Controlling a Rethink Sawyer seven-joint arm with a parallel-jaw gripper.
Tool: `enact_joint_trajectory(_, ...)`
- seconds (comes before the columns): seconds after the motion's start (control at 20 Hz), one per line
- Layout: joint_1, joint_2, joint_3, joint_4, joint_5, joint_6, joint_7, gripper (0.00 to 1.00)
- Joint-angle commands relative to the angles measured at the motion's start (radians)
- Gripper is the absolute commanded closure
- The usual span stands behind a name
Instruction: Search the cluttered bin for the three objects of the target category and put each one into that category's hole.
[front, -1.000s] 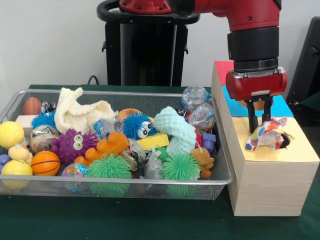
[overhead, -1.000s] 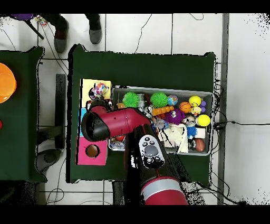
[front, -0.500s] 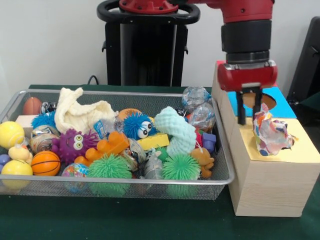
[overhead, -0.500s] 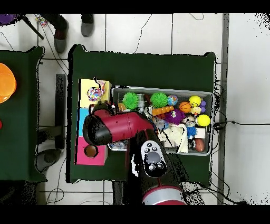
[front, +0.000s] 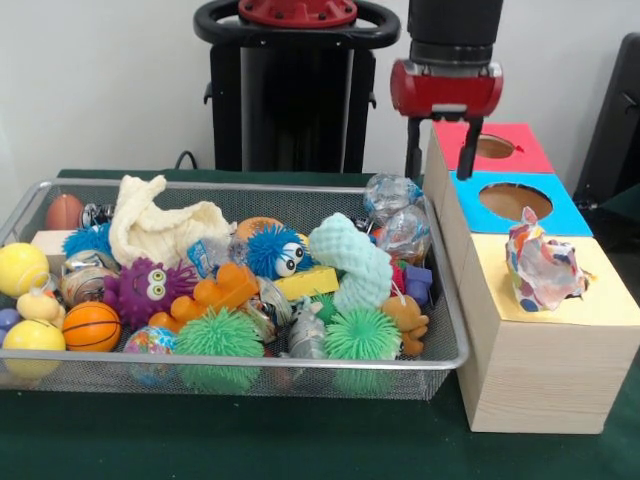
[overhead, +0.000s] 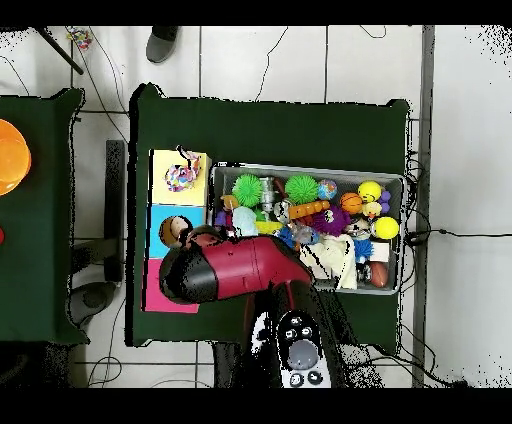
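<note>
Front view: green-clothed table (front: 250, 440) by a white wall (front: 100, 80), gripper (front: 441, 150) fingers apart, empty.

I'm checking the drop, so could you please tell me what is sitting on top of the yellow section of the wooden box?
A crumpled multicoloured wrapper sits on the yellow section of the wooden box; it covers that section's hole.

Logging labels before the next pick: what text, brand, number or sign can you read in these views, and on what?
None can be read.
Box with its yellow, blue and red panels: no lettering shows.
Crumpled wrapper on the yellow panel: coloured print, too blurred to read.
Toys in the bin: no words made out.
Gripper: no marking visible.
</note>
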Motion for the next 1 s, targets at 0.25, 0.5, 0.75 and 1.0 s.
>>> enact_joint_trajectory(0.25, 0.055, -0.028, -0.03, -0.008, 0.023, 0.12, 0.121, 0.0)
enact_joint_trajectory(0.5, 0.124, -0.194, -0.1, -0.089, 0.037, 0.345, 0.119, 0.0)
enact_joint_trajectory(0.75, 0.129, -0.234, -0.09, -0.202, 0.052, 0.534, 0.093, 0.0)
enact_joint_trajectory(1.0, 0.073, -0.238, -0.029, -0.236, 0.098, 0.594, 0.025, 0.0)
